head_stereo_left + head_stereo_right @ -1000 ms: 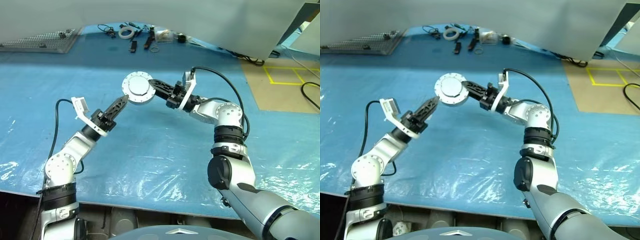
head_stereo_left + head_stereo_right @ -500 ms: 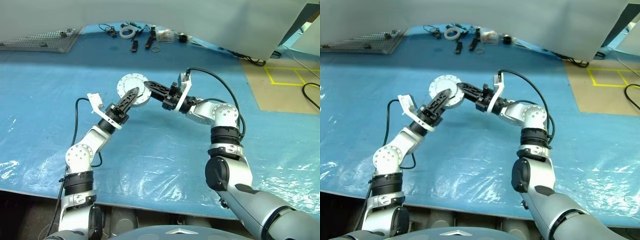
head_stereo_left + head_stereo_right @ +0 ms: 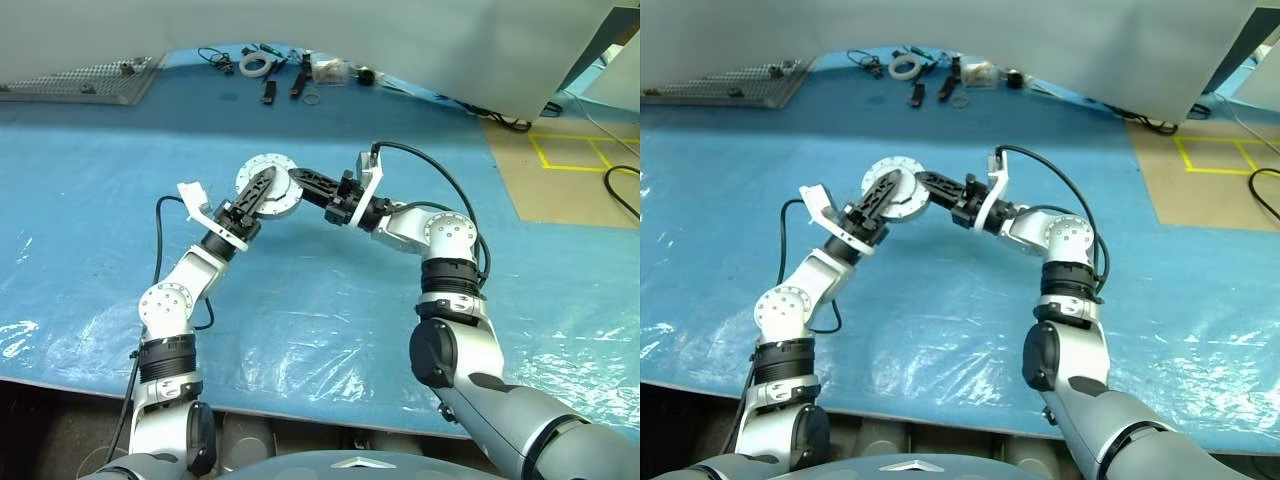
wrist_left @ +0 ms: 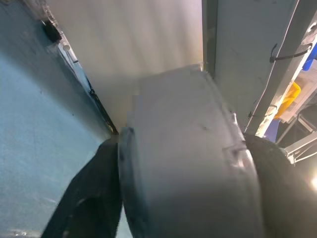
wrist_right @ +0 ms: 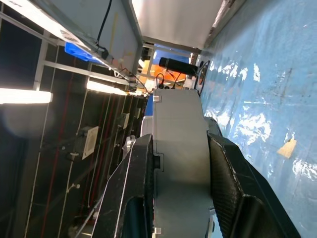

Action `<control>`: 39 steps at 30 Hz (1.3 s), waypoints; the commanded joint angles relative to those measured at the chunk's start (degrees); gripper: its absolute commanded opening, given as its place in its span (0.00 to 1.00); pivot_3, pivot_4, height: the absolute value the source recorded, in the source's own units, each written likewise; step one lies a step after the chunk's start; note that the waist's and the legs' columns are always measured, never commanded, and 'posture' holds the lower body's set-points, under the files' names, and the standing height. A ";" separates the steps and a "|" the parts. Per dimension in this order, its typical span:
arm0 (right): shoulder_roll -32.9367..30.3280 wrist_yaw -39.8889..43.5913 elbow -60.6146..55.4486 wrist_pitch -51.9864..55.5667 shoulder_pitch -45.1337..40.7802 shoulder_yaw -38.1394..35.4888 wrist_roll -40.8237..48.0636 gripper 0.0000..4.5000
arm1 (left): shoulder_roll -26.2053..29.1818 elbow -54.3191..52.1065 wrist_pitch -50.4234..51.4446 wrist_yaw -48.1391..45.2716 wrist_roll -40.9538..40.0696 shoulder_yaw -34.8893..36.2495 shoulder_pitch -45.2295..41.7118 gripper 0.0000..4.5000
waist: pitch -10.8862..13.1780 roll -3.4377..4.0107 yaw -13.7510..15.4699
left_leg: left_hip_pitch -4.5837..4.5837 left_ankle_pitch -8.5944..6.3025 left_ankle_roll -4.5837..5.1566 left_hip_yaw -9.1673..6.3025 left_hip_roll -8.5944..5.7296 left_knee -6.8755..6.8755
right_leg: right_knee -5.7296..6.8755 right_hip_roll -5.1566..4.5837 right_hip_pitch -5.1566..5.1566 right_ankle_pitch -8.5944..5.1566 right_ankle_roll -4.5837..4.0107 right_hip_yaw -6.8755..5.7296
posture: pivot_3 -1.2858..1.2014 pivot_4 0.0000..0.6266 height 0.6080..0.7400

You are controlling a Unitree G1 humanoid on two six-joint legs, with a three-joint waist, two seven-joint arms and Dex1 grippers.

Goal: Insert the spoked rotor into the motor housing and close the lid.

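Left eye view: the round silver disc assembly (image 3: 268,187) hangs above the blue table (image 3: 90,180), clamped by the right pincer (image 3: 296,184); the left pincer (image 3: 262,189) straddles it and should clench squarely across the rim before right releases.

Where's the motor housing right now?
In the head views the motor housing is held above the blue table cover, centre-left, clamped by the right gripper with the left gripper around its near side.
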 commanded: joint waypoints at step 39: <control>-0.26 0.72 -0.22 -2.71 -0.56 2.45 2.18 0.78 | 1.14 -1.71 -3.82 2.33 3.00 1.41 -3.11 0.61 | 0.06 -0.10 -0.03 | -0.02 0.01 0.01 -0.03 -0.02 0.07 | 0.04 -0.03 0.01 0.02 0.03 0.00 | 0.52 0.24 1.00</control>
